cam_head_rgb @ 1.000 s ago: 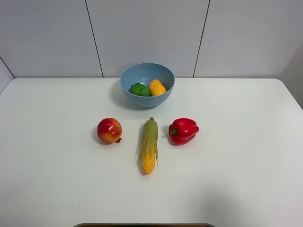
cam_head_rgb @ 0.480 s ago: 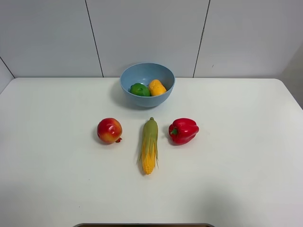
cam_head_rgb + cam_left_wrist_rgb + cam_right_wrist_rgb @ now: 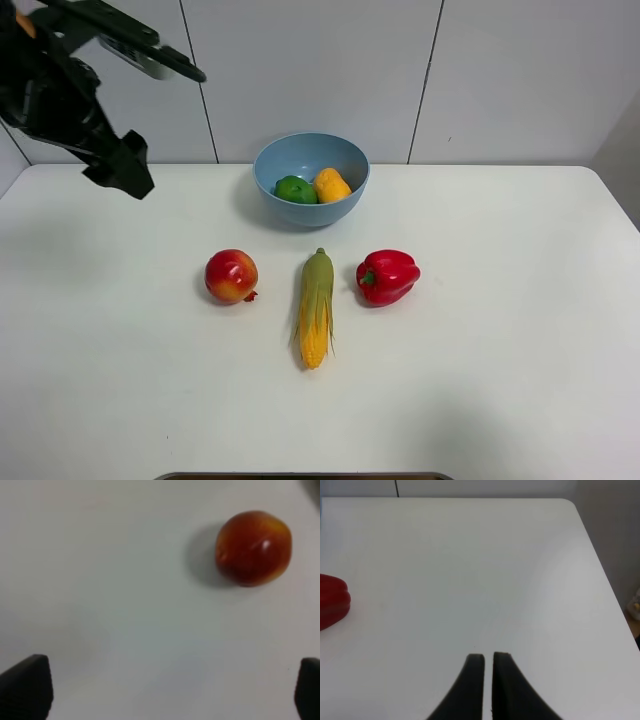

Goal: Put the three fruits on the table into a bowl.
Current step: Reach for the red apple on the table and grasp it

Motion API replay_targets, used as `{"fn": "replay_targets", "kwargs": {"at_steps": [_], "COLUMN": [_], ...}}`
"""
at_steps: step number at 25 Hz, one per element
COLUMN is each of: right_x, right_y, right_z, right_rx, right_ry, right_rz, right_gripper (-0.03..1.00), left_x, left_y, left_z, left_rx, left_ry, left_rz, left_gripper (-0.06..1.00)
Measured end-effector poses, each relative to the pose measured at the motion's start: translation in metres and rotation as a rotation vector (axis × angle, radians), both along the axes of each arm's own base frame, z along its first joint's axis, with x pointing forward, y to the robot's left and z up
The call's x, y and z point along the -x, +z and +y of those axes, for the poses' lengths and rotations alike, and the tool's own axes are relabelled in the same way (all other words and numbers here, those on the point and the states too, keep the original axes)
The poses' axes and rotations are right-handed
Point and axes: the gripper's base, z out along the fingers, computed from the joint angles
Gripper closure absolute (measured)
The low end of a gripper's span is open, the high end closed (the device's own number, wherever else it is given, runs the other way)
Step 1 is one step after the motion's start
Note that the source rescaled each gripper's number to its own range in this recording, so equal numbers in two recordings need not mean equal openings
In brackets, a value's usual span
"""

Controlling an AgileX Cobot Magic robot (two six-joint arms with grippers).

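Since the earlier frame the left arm (image 3: pixel 60 100) has come into the exterior view at the upper left, above the table's (image 3: pixel 500 350) far left corner; nothing on the table has shifted.

Left gripper (image 3: pixel 167 692): released. In its wrist view the two fingers (image 3: pixel 25 687) show only at opposite edges, spread wide, with bare table between them. It holds nothing. It hangs above the table, well apart from the pomegranate (image 3: pixel 231 275).

Right gripper (image 3: pixel 488 656): clenched, its fingers nearly touching with only a thin slit between them, and nothing in it. It hangs over bare table near the table's right edge. It does not show in the exterior view.

Bowl (image 3: pixel 345 208): upright at the far middle of the table, close to the wall (image 3: pixel 310 70). Inside it lie the green fruit (image 3: pixel 295 189) and the mango (image 3: pixel 331 185), side by side and touching, green fruit to the left.

Pomegranate: on the table, outside the bowl, nearer the camera and to the bowl's left.

Corn (image 3: pixel 316 306): lies lengthwise between the pomegranate and the pepper (image 3: pixel 387 276), apart from both. The pepper stands right of the corn; its edge shows in the right wrist view.
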Motion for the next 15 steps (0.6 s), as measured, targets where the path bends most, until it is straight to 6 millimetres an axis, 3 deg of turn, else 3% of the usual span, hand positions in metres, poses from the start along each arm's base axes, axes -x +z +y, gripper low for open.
{"fn": "replay_targets", "kwargs": {"at_steps": [5,15], "right_x": [0.000,0.000], "right_y": [0.000,0.000], "right_z": [0.000,0.000], "right_rx": [0.000,-0.001], "right_ry": [0.000,0.000], "right_rz": [0.000,0.000], "right_gripper": [0.97,0.97], "left_x": [-0.022,-0.039], "left_y": [-0.037,-0.075], "left_z": [-0.013,-0.040], "left_rx": [-0.026,0.026], "left_ry": [-0.010,-0.022], "left_rz": [0.086,0.128], "left_gripper": [-0.05,-0.05]}}
